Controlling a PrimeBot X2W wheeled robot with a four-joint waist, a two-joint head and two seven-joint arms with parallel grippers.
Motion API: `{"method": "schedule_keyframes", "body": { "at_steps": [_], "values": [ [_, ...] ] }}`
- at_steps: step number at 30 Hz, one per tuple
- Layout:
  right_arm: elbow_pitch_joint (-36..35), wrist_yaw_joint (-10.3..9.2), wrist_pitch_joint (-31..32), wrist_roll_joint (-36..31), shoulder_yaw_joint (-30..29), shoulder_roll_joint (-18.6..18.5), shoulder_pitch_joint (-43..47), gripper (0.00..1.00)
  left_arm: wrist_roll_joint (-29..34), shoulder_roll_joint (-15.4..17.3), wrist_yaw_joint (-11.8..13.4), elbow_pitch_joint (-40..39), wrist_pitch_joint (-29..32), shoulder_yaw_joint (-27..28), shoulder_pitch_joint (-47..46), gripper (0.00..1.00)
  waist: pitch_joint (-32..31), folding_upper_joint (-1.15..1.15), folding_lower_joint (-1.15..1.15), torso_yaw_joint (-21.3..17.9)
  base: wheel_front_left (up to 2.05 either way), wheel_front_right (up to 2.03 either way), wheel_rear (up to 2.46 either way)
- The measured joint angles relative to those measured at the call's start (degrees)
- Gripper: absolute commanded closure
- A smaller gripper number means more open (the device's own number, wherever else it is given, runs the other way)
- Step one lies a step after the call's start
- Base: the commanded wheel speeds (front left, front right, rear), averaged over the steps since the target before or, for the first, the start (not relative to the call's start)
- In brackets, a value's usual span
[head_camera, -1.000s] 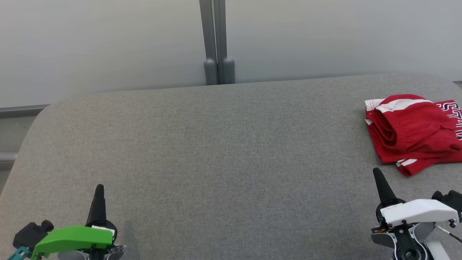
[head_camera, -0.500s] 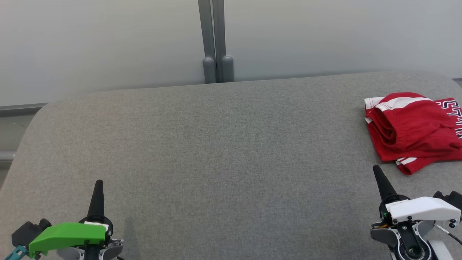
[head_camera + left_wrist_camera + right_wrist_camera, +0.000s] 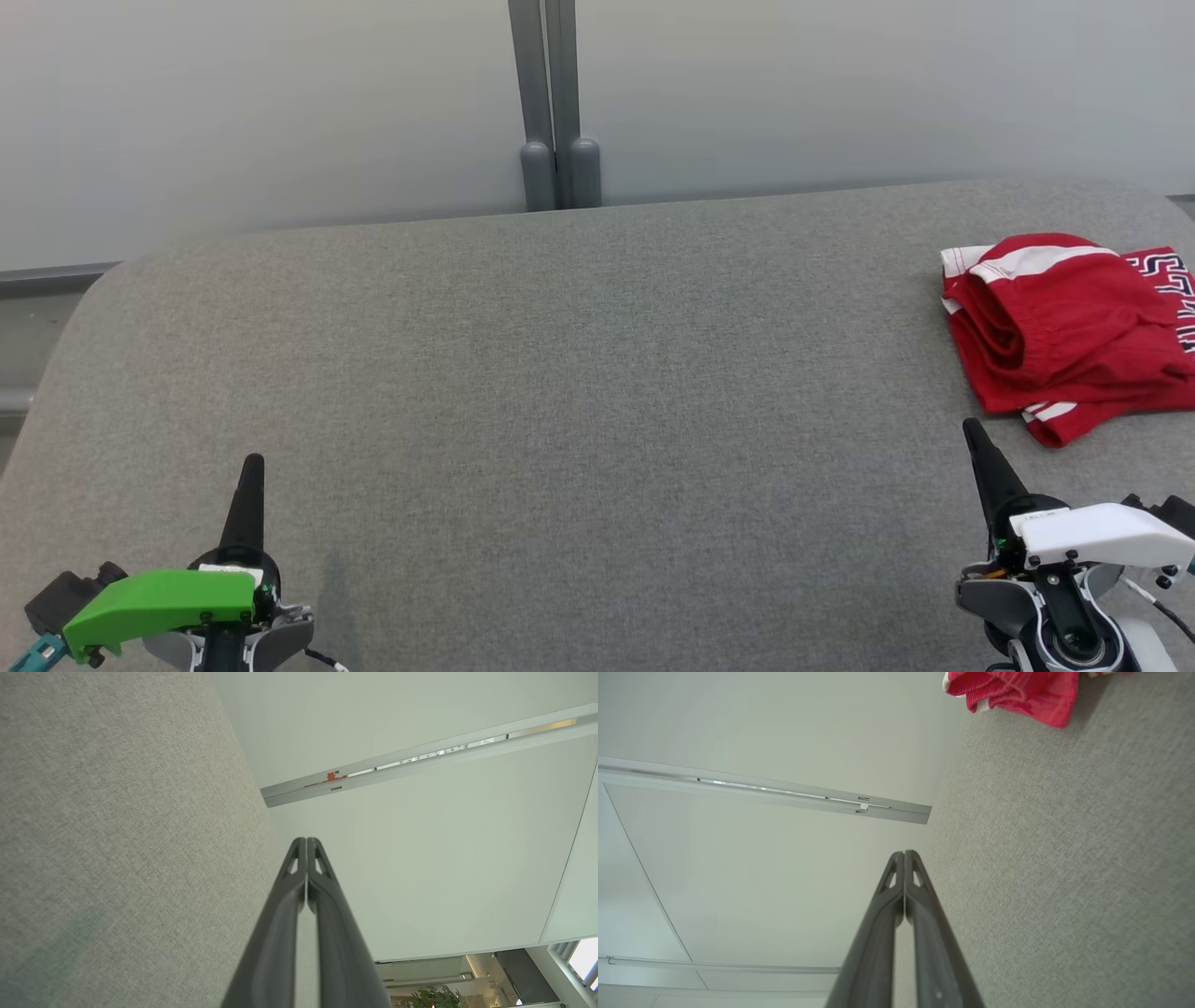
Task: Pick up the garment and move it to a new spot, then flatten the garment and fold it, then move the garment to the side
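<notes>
The garment [image 3: 1069, 331] is red with white stripes and dark lettering, and it lies folded in a loose bundle at the far right of the grey padded surface [image 3: 579, 373]. A corner of the garment [image 3: 1017, 693] shows at the top of the right wrist view. My right gripper [image 3: 971, 431] is shut and empty, just in front of the garment's near edge, a short gap from it. In the right wrist view its fingers [image 3: 903, 854] are pressed together. My left gripper [image 3: 253, 463] is shut and empty at the lower left, and its tips [image 3: 306, 841] meet in the left wrist view.
A grey post [image 3: 549, 103] stands behind the surface's far edge against a pale wall [image 3: 280, 112]. The surface's left edge curves down near a grey rail [image 3: 19, 401]. Bare grey fabric spans the middle between the two arms.
The whole head view has shifted slightly upward, so the camera has moved. Both grippers sit a little higher in the picture, still shut. The garment has not moved on the surface.
</notes>
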Motion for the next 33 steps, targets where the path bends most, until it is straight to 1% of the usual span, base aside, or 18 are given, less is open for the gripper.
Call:
{"method": "schedule_keyframes", "body": {
  "at_steps": [33],
  "values": [
    [-0.63, 0.00, 3.55, 11.03, -2.40, 1.71, -1.01, 1.00, -12.93, -0.33, -0.20, -0.96, 3.47, 1.26, -1.63, 1.00, 1.05, 0.00, 0.00, -0.55, 0.00, 0.00, 0.00]
  ]
}}
